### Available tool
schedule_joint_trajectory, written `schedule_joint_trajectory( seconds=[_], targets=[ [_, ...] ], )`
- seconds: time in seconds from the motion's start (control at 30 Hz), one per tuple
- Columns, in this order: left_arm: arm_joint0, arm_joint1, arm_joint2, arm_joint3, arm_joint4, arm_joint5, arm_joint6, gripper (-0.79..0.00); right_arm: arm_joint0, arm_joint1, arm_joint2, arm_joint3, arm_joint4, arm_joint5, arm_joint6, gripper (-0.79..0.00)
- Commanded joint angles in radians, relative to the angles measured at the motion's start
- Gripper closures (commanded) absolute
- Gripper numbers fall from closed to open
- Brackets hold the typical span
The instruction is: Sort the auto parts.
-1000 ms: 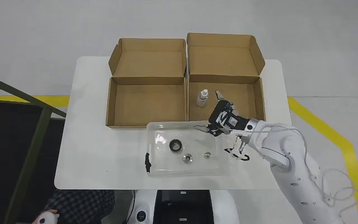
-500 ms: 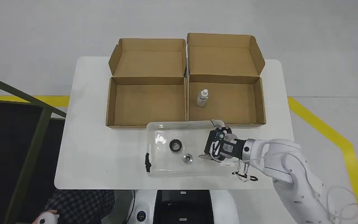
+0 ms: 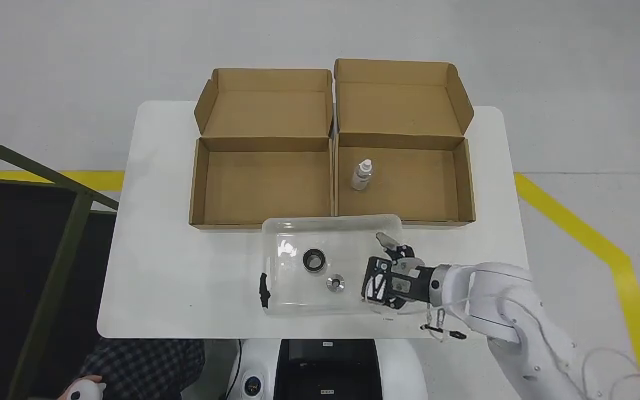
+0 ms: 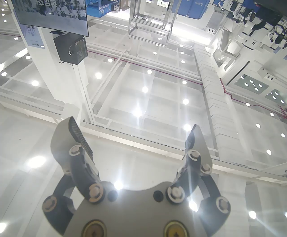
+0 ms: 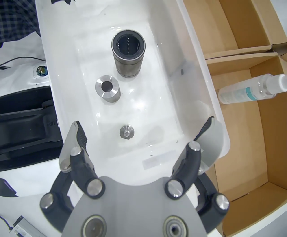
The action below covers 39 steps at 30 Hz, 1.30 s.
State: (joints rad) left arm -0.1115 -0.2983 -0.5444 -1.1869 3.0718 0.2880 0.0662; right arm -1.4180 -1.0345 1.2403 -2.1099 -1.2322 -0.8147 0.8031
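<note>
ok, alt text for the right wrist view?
The right gripper, open, hangs over a clear plastic tray holding three metal parts: a small stud nearest it, then a silver bushing, then a dark cylinder. Beside the tray, a cardboard box holds a small bottle.

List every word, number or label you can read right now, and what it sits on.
Nothing is legible.
Clear plastic spray bottle in the brown cardboard box: teal label print, too blurred to read.
Transparent plastic tray, pale rectangular patch by the right gripper: no text discernible.
Blue overhead panels, left wrist view: white print, too small to read.
</note>
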Motion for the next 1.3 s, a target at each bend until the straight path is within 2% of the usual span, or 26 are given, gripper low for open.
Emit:
schedule_joint_trajectory(
  seconds=[0.0,0.23,0.47,0.6,0.87,1.1,1.27],
  targets=[
    [0.000,0.000,0.000,0.000,0.000,0.000,0.000,-0.785,0.003,0.001,-0.007,0.003,-0.005,0.004,0.010,-0.770],
    [0.000,0.000,0.000,0.000,0.000,0.000,0.000,-0.785,0.031,0.003,-0.040,0.018,-0.016,0.018,0.052,-0.662],
    [0.000,0.000,0.000,0.000,0.000,0.000,0.000,-0.785,0.064,0.003,-0.085,0.035,-0.031,0.028,0.111,-0.613],
    [0.000,0.000,0.000,0.000,0.000,0.000,0.000,-0.785,0.085,0.002,-0.115,0.047,-0.032,0.034,0.146,-0.533],
    [0.000,0.000,0.000,0.000,0.000,0.000,0.000,-0.785,0.125,-0.001,-0.165,0.076,-0.026,0.052,0.209,-0.496],
    [0.000,0.000,0.000,0.000,0.000,0.000,0.000,-0.785,0.152,-0.003,-0.194,0.099,-0.014,0.069,0.245,-0.391],
    [0.000,0.000,0.000,0.000,0.000,0.000,0.000,-0.785,0.171,-0.004,-0.214,0.121,-0.002,0.074,0.266,-0.363]
  ],
)
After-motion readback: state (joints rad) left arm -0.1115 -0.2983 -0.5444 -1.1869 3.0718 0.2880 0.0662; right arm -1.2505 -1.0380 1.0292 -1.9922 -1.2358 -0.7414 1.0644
